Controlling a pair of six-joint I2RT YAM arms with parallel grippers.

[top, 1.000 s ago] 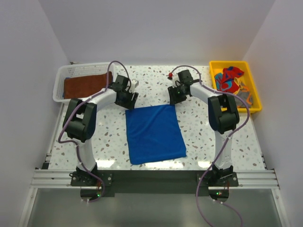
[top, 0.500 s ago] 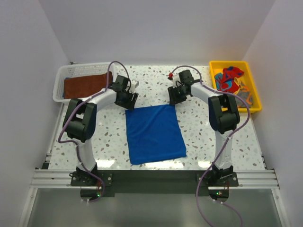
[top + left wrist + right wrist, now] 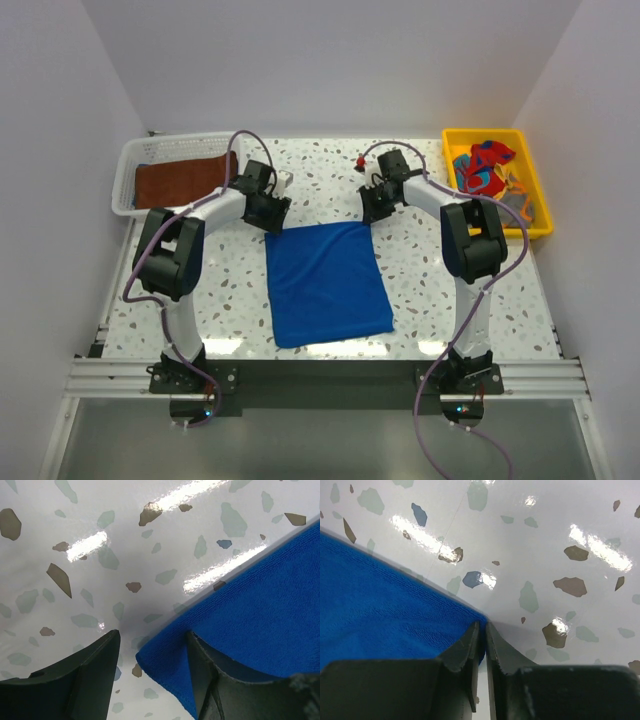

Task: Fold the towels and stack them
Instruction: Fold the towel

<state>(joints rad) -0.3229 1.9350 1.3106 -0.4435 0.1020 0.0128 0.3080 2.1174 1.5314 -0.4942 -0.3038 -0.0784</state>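
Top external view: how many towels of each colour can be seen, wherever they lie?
blue towel, spread on the table: 1
rust-brown towel, in the white basket: 1
red-and-blue towel, in the yellow tray: 1
orange-and-grey towel, in the same tray: 1
Total: 4 visible; the tray's heap may hide more.

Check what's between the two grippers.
Top view: only the far edge of the blue towel, with the left gripper at one corner and the right gripper at the other.
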